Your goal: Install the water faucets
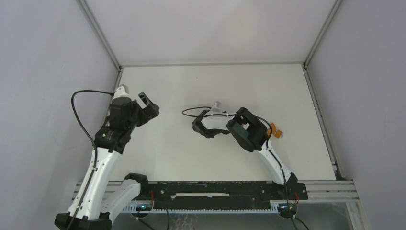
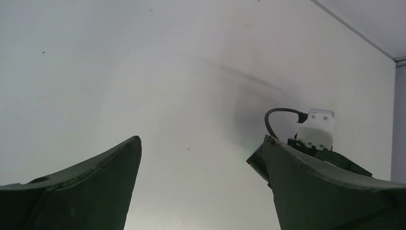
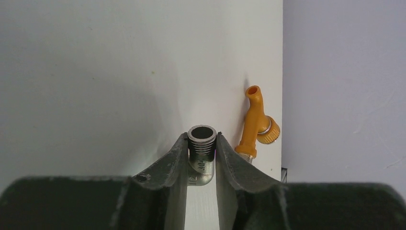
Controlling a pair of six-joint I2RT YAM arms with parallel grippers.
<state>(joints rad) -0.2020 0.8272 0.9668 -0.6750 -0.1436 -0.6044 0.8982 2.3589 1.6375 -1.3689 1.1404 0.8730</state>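
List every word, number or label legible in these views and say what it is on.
No legible text anywhere.
On the small grey threaded metal fitting: faint embossed marks, too small and blurred to read.
On the orange plastic tap body: no marking visible.

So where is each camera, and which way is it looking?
Top: above and behind the arms, looking down at the table; both arms show.
Left wrist: on the left arm, looking across the table toward the right arm; the open left tool shows.
Right wrist: on the right arm, looking at the table's edge by the wall; the right tool grips a fitting.
Shared: top and right wrist show the tap.
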